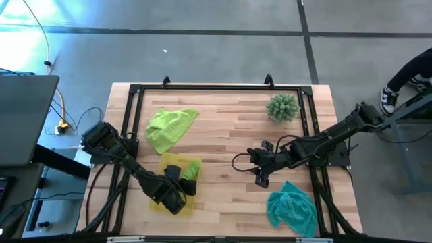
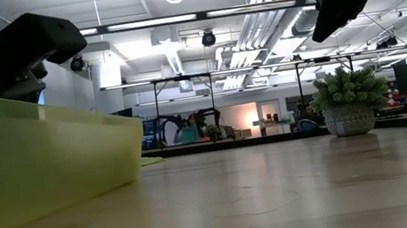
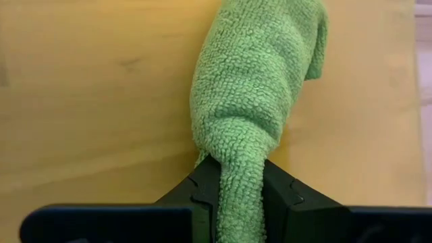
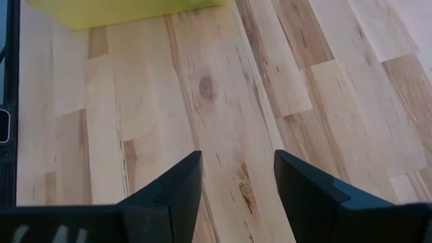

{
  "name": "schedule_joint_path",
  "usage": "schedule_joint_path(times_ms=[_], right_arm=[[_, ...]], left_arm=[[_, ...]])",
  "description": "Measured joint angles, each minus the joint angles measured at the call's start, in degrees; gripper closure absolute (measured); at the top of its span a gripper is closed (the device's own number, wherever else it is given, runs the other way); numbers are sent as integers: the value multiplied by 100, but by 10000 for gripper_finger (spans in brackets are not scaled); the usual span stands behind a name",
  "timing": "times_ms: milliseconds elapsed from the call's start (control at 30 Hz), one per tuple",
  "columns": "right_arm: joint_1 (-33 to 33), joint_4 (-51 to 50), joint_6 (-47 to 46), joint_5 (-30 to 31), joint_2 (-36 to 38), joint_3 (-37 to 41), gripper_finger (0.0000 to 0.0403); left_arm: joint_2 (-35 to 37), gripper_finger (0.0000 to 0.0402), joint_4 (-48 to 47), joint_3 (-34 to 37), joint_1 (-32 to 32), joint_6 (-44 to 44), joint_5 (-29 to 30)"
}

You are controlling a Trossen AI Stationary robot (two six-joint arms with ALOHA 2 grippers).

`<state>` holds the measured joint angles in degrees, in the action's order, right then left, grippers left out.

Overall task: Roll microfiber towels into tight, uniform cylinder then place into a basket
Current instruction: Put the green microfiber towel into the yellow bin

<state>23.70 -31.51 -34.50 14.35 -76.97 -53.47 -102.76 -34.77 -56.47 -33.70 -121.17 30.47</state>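
One lime green towel [image 3: 256,74], bunched into a rough roll, lies in the yellow basket [image 1: 156,202] at the table's near left. My left gripper [image 3: 239,169] is over the basket and shut on this towel; it also shows in the high view [image 1: 183,177]. A second lime green towel [image 1: 170,127] lies crumpled on the table beyond the basket. The teal towel [image 1: 291,208] lies crumpled at the near right. My right gripper [image 4: 236,158] is open and empty above bare table between basket and teal towel; it also shows in the high view [image 1: 260,175]. My left gripper pinches the rolled lime towel's end nearest it [image 3: 237,152] between its two fingers [image 3: 206,182]. The fingers slant down from the table's near side, in line with the roll. The rest of the towel stretches away from the fingers and lies on the basket's floor [image 3: 81,101].
A spiky green ball-shaped plant in a pot [image 1: 283,106] stands at the far right of the table; it also shows in the low view [image 2: 347,103]. The basket's wall [image 2: 33,174] fills the low view's left. A black frame [image 1: 216,88] edges the table.
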Motion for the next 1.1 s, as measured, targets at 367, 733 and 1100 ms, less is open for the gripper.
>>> schedule_joint_path(times_ms=[367, 733, 1100], right_arm=[[0, 2, 0, 0, 0, 0, 226], [0, 2, 0, 0, 0, 0, 226], [0, 2, 0, 0, -2, 0, 226]], left_arm=[[0, 350, 300, 0, -286, -1050, 30], [0, 350, 355, 0, -223, -266, 198], [0, 335, 776, 0, -145, -437, 434]])
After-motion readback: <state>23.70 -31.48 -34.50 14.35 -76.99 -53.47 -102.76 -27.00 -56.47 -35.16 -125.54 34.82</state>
